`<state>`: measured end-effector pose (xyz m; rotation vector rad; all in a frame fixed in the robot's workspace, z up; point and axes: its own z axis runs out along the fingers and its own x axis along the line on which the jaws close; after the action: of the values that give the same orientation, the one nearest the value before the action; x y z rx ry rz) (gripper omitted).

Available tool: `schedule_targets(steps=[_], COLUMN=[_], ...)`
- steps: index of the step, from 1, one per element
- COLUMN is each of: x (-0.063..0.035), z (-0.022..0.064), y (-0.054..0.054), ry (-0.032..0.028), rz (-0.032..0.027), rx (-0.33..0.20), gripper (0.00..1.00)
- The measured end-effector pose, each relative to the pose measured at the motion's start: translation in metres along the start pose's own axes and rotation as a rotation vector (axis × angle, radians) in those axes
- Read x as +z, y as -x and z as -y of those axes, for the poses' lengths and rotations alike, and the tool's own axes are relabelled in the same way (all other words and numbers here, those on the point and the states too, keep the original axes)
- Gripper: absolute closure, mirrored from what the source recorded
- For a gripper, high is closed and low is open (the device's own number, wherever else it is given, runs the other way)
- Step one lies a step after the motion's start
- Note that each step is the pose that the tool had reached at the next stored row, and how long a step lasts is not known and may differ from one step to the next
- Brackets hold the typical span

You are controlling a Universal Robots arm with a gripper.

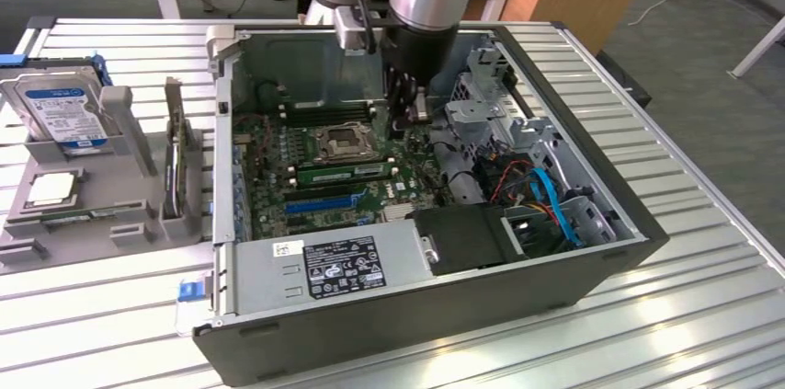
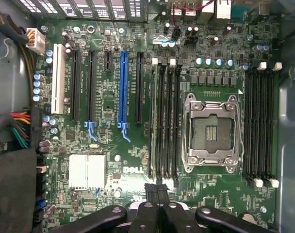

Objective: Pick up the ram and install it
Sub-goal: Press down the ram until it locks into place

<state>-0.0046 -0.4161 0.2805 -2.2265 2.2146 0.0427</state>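
Hovering over glossy green motherboard [image 2: 138,160], closed black hand [image 2: 158,190] empty.

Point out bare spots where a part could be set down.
Slatted table is bare on the exterior view's right of the computer case and in front of it. Crowded: the grey holder with the hard drive, and the motherboard under the gripper.

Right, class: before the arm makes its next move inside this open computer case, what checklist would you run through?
1. Is the long green ram stick standing in a motherboard slot: ok.
2. Are its latches fully closed: cannot tell.
3. Are the fingers shut, above the slots: ok.
4. Are the blue cables apart from the arm: ok.
5. Is the square metal processor socket covered: not ok, it lies open.
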Motion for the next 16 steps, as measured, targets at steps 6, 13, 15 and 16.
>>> schedule_targets(steps=[6,13,15,16], x=[0.0068,0.0142,0.0162,0.0171], z=[0.0001,0.0003,0.0003,0.0003], y=[0.0,0.0,0.0,0.0], ry=[0.0,0.0,0.0,0.0], rz=[0.0,0.0001,0.0,-0.0001], rx=[0.0,0.0,0.0,0.0], gripper=[0.9,0.9,0.9,0.9])
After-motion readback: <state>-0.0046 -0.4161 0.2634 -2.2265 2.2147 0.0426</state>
